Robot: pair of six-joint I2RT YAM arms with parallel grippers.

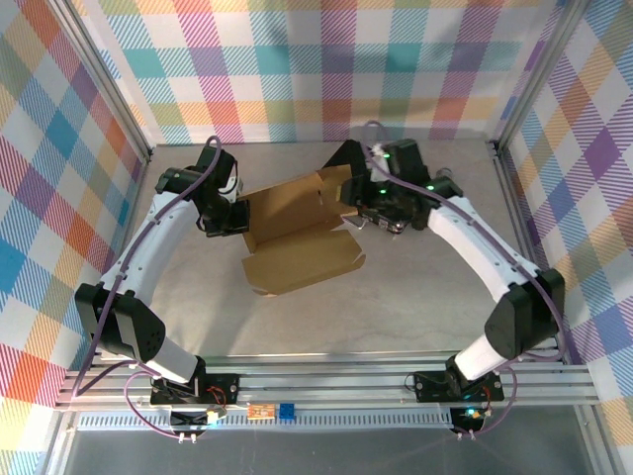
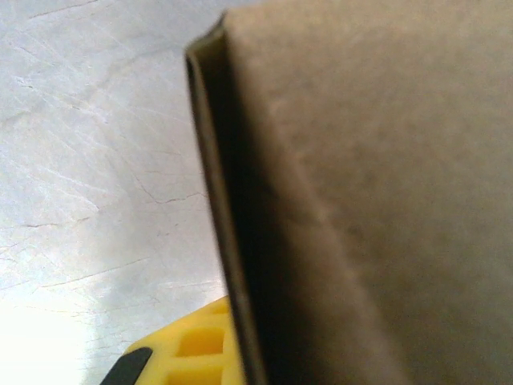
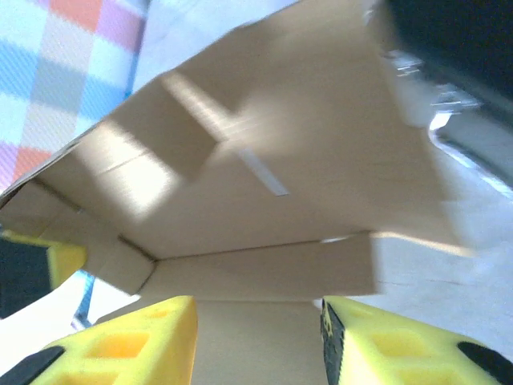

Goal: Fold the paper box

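Top view: shows the paper box (image 1: 302, 242) near the middle of the table (image 1: 326, 327), half folded, flat toward 6 o'clock and raised toward 12 o'clock. Places the left gripper (image 1: 229, 216) at the 9 o'clock edge of the box and the right gripper (image 1: 368, 218) at the 3 o'clock edge, both close against the cardboard.

Left wrist view: shows one yellow finger (image 2: 196, 353) at 6 o'clock, pressed against a thin upright wall of the box running from 11 o'clock down to 6 o'clock. Hides the second finger behind the brown panel. Reads as closed tight, pinching that wall.

Right wrist view: shows two yellow fingers (image 3: 128, 345) at 6 o'clock, standing partly apart. Gives sight of a flat cardboard flap through the gap, and of raised panels spreading toward 12 o'clock. Leaves unclear whether either pad presses on the flap
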